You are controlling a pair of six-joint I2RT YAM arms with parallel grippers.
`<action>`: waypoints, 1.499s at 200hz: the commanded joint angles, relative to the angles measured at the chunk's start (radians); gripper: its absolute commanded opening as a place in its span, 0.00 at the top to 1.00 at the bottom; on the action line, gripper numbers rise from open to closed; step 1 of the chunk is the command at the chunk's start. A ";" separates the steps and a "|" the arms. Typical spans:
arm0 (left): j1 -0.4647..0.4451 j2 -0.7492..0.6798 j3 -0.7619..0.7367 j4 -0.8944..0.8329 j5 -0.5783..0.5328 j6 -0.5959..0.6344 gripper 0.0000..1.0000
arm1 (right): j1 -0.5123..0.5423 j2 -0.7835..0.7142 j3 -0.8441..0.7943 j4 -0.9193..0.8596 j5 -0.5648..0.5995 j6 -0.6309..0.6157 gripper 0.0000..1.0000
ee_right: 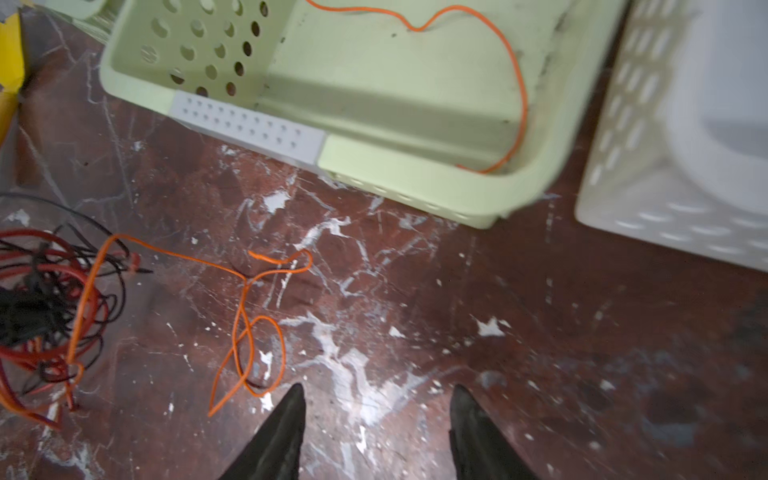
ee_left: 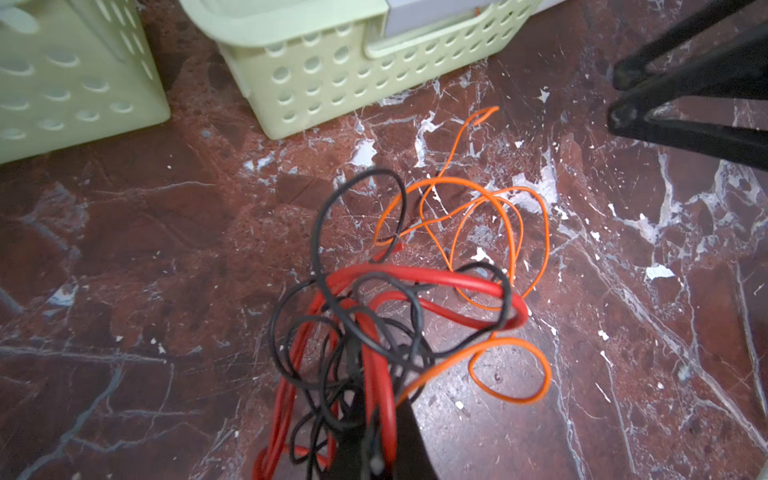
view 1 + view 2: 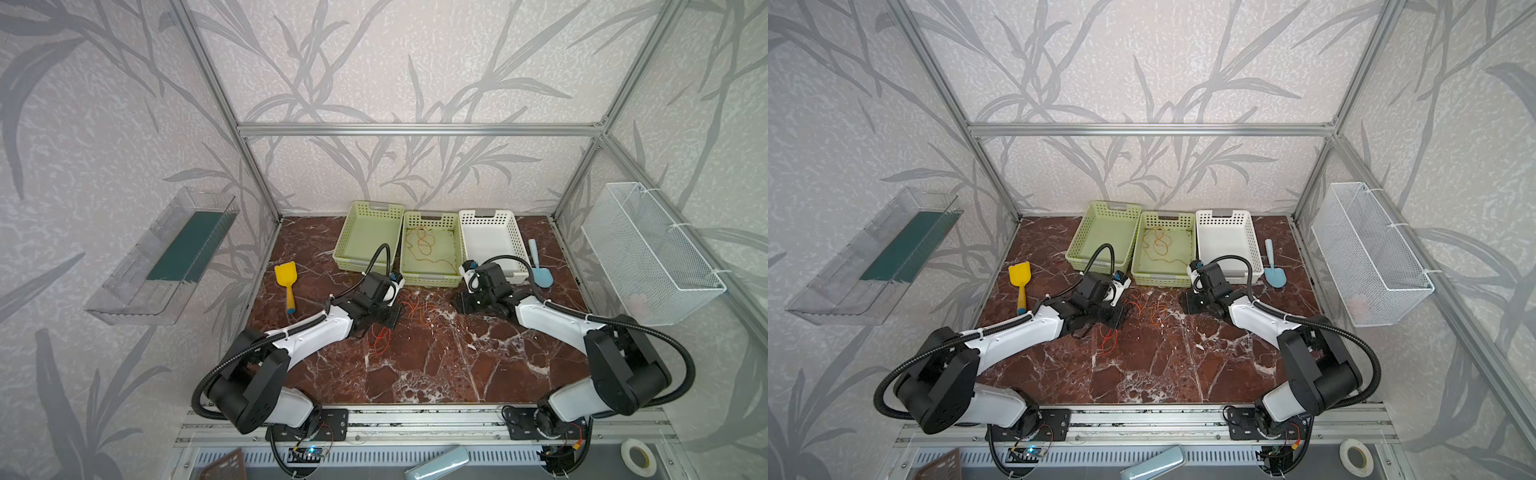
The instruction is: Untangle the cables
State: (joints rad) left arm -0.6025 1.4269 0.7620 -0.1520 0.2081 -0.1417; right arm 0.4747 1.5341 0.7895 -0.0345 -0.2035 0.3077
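Three perforated plastic baskets stand in a row at the back of the dark red marbled table (image 3: 415, 374). The left pale green basket (image 3: 376, 206) and the white basket (image 3: 486, 216) show only bare floors. The middle pale green basket (image 3: 426, 277) holds a thin orange wire (image 3: 422, 245) lying in loose loops. On the side walls hang a clear plastic bin (image 3: 137, 282) with a dark green slab (image 3: 187, 245) in it, and a white wire-mesh basket (image 3: 648, 249) with something pale pink at its bottom, too blurred to name.

Only the top views take in those wall containers. They also show a yellow plastic scoop (image 3: 286, 286) and a light blue plastic trowel (image 3: 540, 270) lying on the table beside the row.

The left wrist view shows the left claw (image 2: 365, 436) closed on a tangle of thin red, black and orange wires (image 2: 415, 274), just in front of the middle basket. It shows that basket only from outside.

The right wrist view looks into the middle basket, where the wire's end lies by the near wall. It also shows the right claw (image 1: 376, 399) open over bare table, with loose orange loops (image 1: 284, 345) near it. Whether these loops join the basket's wire cannot be told.
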 commanded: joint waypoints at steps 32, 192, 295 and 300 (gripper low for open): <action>-0.013 -0.009 0.004 -0.009 -0.024 0.020 1.00 | 0.074 0.127 0.055 0.162 -0.024 0.083 0.43; -0.023 -0.003 0.039 -0.028 -0.100 0.006 1.00 | 0.150 0.250 0.074 0.321 0.215 0.071 0.89; 0.031 -0.159 0.036 -0.069 -0.376 -0.034 1.00 | -0.068 -0.268 -0.193 0.030 0.307 0.123 1.00; 0.041 -0.165 0.035 -0.072 -0.379 -0.035 1.00 | -0.089 -0.286 -0.200 0.015 0.304 0.125 1.00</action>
State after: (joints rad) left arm -0.5922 1.3079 0.8001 -0.2131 -0.0982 -0.1749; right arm 0.4568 1.3396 0.6220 0.1219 0.0898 0.4141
